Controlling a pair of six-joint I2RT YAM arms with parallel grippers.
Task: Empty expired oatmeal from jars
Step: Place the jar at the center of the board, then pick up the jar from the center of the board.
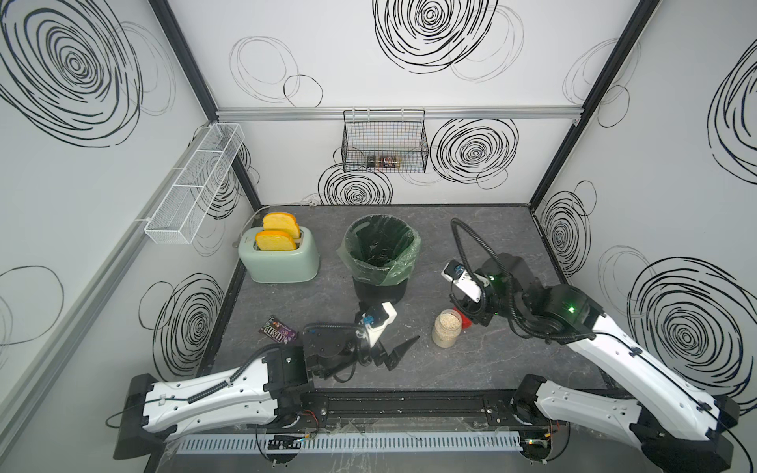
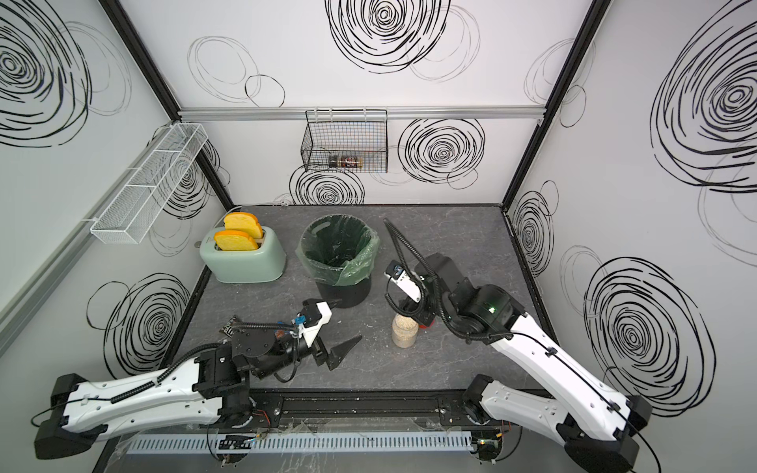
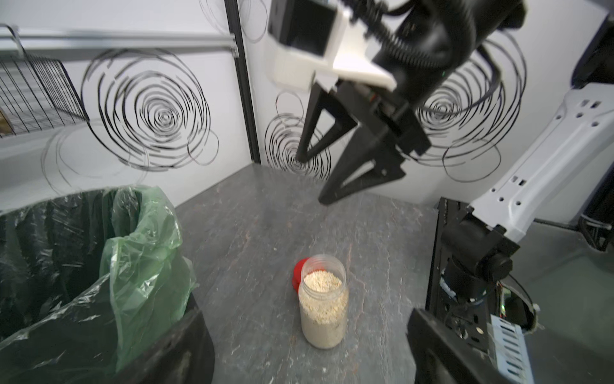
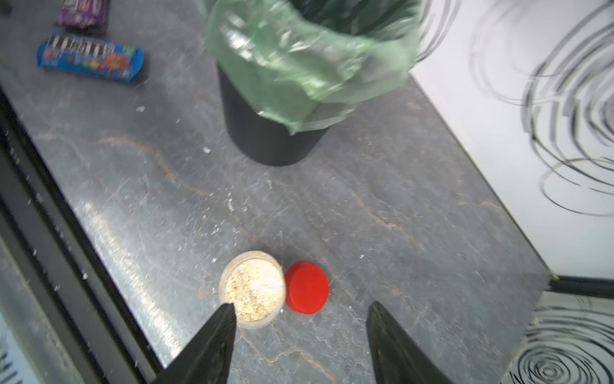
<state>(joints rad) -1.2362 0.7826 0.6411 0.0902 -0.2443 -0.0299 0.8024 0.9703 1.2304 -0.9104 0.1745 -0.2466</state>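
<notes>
The clear jar (image 1: 445, 329) stands upright and uncapped on the grey table, right of centre, nearly full of pale oatmeal (image 4: 254, 289). Its red lid (image 4: 307, 287) lies flat on the table, touching the jar's side. My right gripper (image 4: 300, 314) hangs open above the lid and jar with nothing between its fingers. In the left wrist view the right gripper (image 3: 312, 178) is well above the jar (image 3: 324, 302). My left gripper (image 2: 349, 319) is wide open and empty, high over the table to the left of the jar, pointing toward it.
A black bin with a green liner (image 1: 409, 262) stands behind the left gripper. At the back left is a green toaster (image 1: 278, 262) holding bread slices. Candy packs (image 1: 277, 329) lie at the left. A black wire basket (image 1: 385, 141) and a white mesh shelf (image 1: 192, 188) hang on the walls.
</notes>
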